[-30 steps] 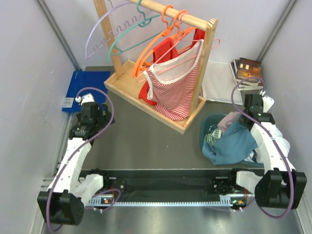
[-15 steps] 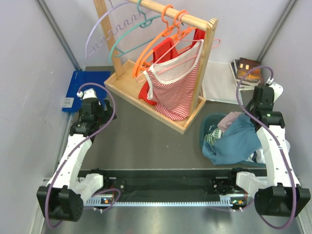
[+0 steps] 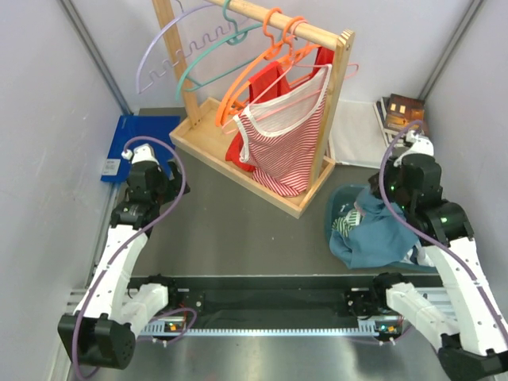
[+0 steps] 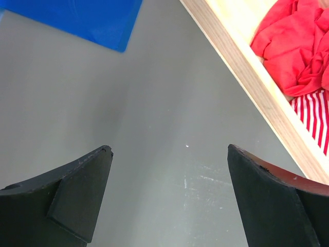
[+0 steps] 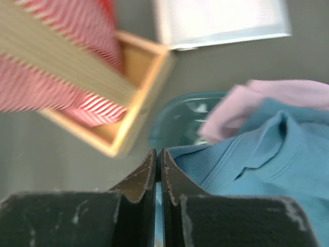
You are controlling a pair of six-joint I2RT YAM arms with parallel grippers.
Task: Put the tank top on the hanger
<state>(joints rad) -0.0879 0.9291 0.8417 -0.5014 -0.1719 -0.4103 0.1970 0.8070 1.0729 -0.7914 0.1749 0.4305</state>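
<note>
Tank top of soft ribbed teal-blue fabric, crumpled

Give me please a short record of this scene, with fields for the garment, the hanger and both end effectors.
tank top: heaped in the teal basket
hanger: hooked on the wooden rack, bare
left end effector: open, above the table beside the rack
right end effector: shut on the tank top's edge

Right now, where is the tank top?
In the top view it is on the right side: the tank top is heaped in the teal basket, just right of the wooden rack.
</note>
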